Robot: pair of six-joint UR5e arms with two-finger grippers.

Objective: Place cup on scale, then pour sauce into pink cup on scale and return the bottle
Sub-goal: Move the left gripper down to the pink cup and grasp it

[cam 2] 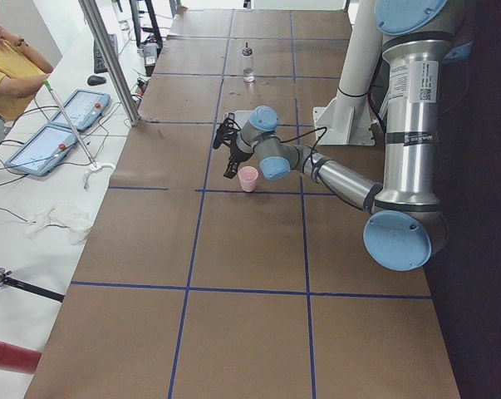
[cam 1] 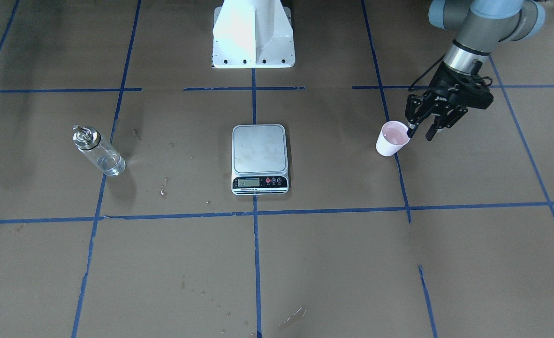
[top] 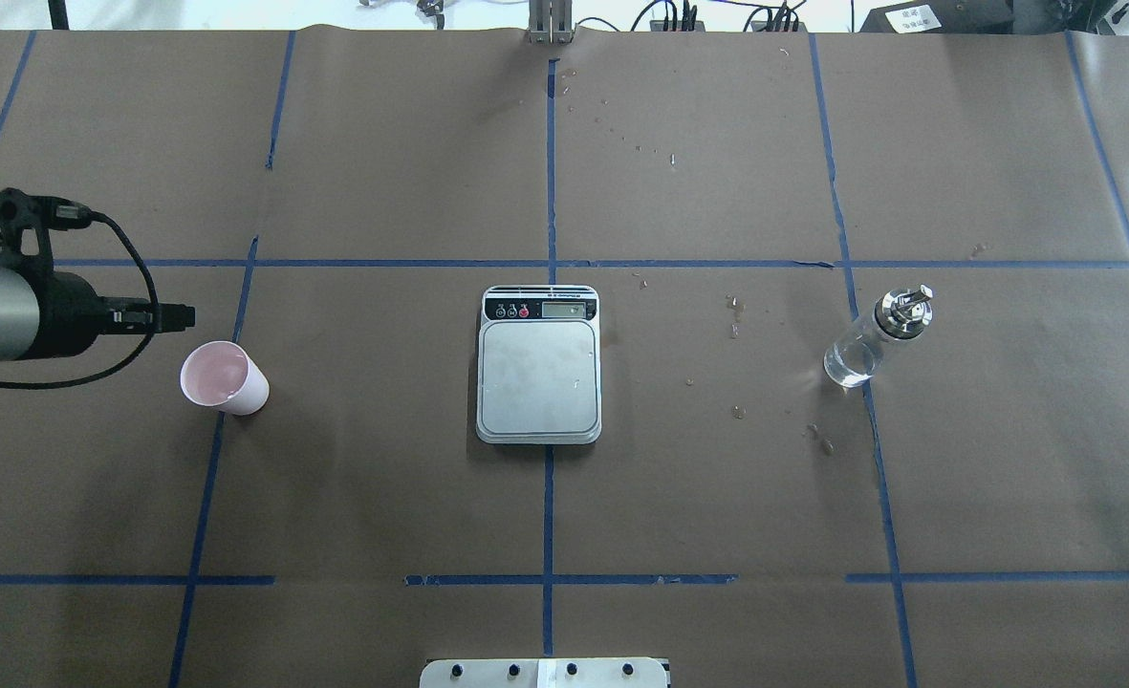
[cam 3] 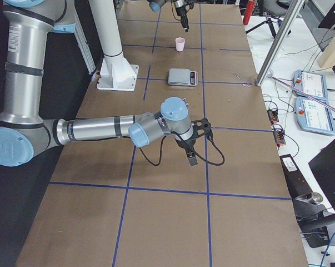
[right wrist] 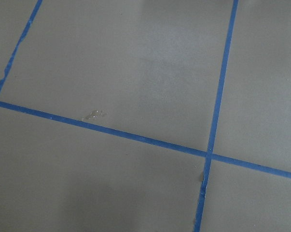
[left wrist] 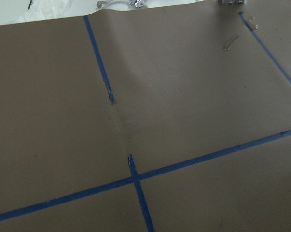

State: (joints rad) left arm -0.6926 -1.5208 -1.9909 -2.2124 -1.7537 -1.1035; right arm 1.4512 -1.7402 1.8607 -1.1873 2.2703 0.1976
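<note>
The pink cup (cam 1: 391, 138) stands upright on the table at the robot's left, well away from the scale (cam 1: 259, 150); it also shows in the overhead view (top: 225, 377). My left gripper (cam 1: 420, 126) is open and empty, tilted beside the cup and higher than it. The steel scale (top: 538, 373) sits at the table's middle with nothing on it. The clear glass bottle (cam 1: 97, 151) with a metal cap stands on the robot's right (top: 875, 339), holding some clear sauce. My right gripper (cam 3: 190, 158) shows only in the exterior right view, empty, well above bare table; I cannot tell whether it is open.
The white robot base (cam 1: 253, 35) is behind the scale. Blue tape lines cross the brown paper, with small wet spots (top: 734, 315) between scale and bottle. An operator (cam 2: 5, 66) sits by tablets (cam 2: 67, 125) beyond the table's far side.
</note>
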